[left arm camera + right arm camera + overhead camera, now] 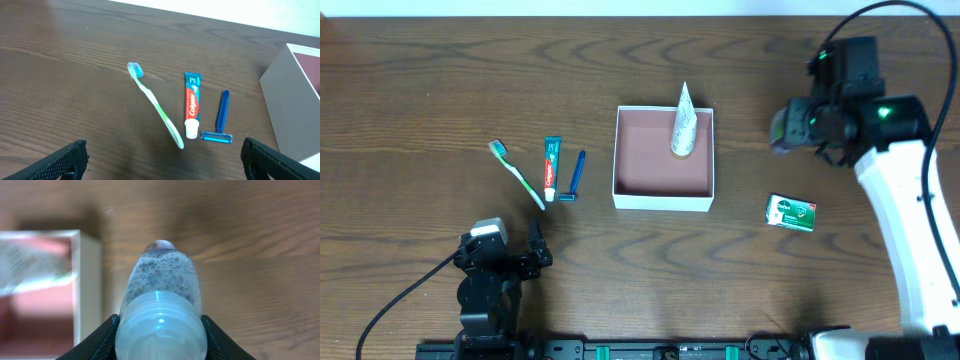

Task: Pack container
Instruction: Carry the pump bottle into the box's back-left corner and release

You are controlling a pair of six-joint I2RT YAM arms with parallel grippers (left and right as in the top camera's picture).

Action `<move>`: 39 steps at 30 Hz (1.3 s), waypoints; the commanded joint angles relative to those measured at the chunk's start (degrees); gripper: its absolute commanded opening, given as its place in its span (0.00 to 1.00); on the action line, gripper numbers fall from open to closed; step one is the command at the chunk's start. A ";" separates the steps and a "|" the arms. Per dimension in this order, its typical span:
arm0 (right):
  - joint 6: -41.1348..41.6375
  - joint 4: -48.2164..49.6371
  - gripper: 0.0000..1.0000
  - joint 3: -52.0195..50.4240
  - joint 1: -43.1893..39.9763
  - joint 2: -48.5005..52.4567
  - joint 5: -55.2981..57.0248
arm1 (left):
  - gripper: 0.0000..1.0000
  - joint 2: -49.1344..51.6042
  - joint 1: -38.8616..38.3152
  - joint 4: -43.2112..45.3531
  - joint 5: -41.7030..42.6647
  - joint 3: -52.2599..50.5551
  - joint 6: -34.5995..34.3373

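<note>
Container (663, 201): centre of the tabletop (420, 80), open-topped, a white tube (683, 122) inside.
Handling: thin walls look light and flexible; likely slides if bumped; pinch one wall's top edge.
Right tool (160, 337): clamped on a clear foamy bottle (162, 280).
Left tool (162, 160): wide, empty.

Left tool (538, 248) sits spread wide; right tool (160, 339) clamps a small bottle (162, 277).

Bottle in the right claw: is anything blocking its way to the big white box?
Nothing visible. Bare table lies between the bottle in the right gripper and the container. The green soap packet sits off that line; a white tube occupies the container's far right corner.
</note>
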 commanded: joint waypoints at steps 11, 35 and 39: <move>2.49 -1.20 0.14 1.14 18.21 -5.27 -2.93 | 0.98 -0.35 0.28 -0.22 -0.90 -1.11 0.76; 1.95 18.10 0.16 1.14 25.83 12.98 -4.48 | 0.98 -0.35 0.28 -0.22 -0.90 -1.11 0.76; 0.70 21.46 0.17 1.16 25.81 16.70 -4.48 | 0.98 -0.35 0.28 -0.22 -0.90 -1.11 0.76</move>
